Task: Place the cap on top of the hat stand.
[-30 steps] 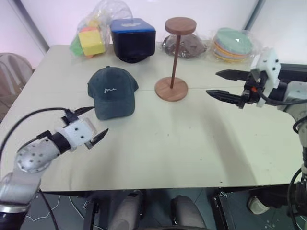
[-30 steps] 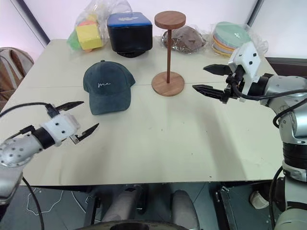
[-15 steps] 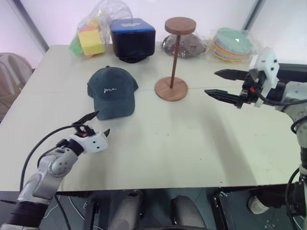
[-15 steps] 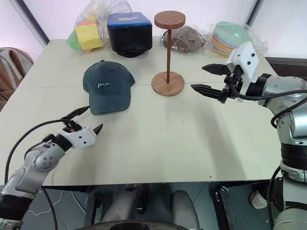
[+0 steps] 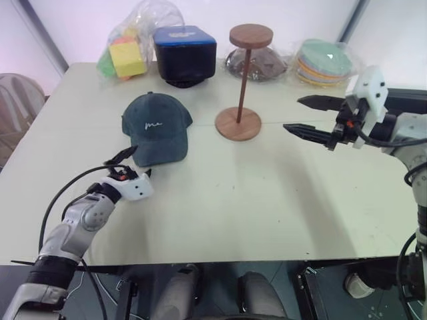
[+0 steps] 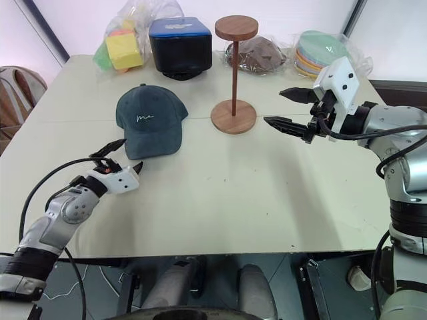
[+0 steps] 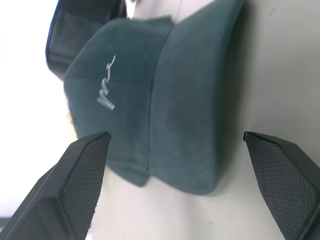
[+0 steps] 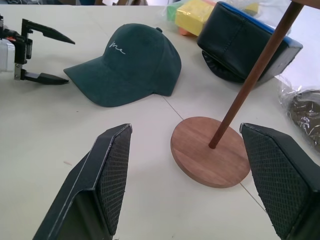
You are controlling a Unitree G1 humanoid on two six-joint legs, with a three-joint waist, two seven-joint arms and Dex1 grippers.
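We count one cap (image 5: 155, 129) on the pale table (image 5: 253, 200), lying crown up with its brim toward the near edge and its small white embroidery facing us. One hat stand (image 5: 241, 83) rises just to the cap's right, apart from it, with one round base, one thin rod and one bare disc on top. Along the far edge we see four other things: one clear bag of coloured blocks (image 5: 127, 50), one blue-lidded black box (image 5: 185, 53), one dark item in a plastic bag (image 5: 263, 63) behind the stand, and one bagged stack of coloured plates (image 5: 325, 61) at the far right. We have two grippers, each with two black fingers. The left gripper (image 5: 129, 165) sits low over the table just short of the cap's brim, its fingers spread wide with nothing between them; from its wrist camera the brim lies framed between the two tips, not touched. The right gripper (image 5: 306, 115) hangs above the table to the right of the stand's base, pointing toward it, its fingers likewise spread and empty.
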